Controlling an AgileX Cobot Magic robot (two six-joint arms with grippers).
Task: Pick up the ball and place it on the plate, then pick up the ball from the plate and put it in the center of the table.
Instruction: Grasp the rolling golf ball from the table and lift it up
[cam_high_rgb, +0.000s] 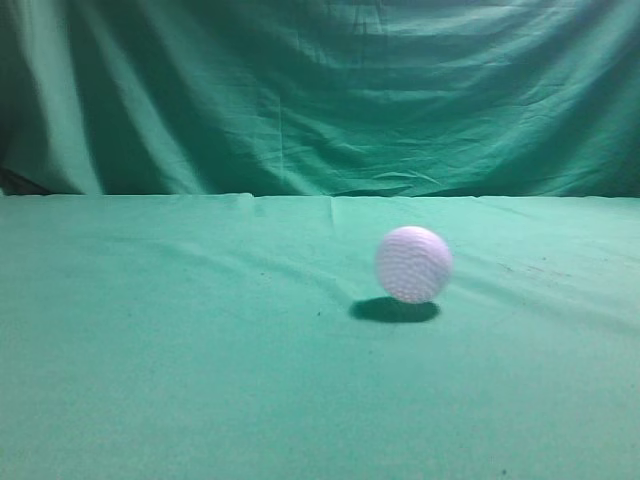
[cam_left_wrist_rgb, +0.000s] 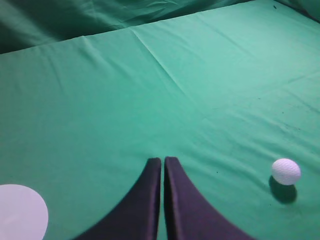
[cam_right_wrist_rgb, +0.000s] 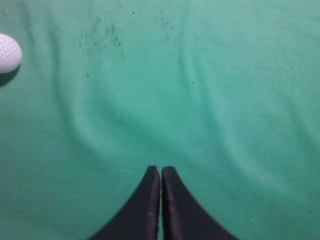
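Both grippers, left (cam_left_wrist_rgb: 163, 161) and right (cam_right_wrist_rgb: 160, 170), were closed and empty; the ball (cam_high_rgb: 413, 264) might roll on the tabletop (cam_high_rgb: 150, 380) if bumped.

A creased green backdrop curtain (cam_high_rgb: 320, 95) hangs behind, dimly lit.

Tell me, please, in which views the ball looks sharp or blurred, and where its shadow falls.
Exterior view: the ball looks soft and slightly blurred, with a dark shadow on the table beneath it, toward the left. Left wrist view: the ball is sharper, its shadow just below. Right wrist view: it is cut by the left edge, dimples visible.
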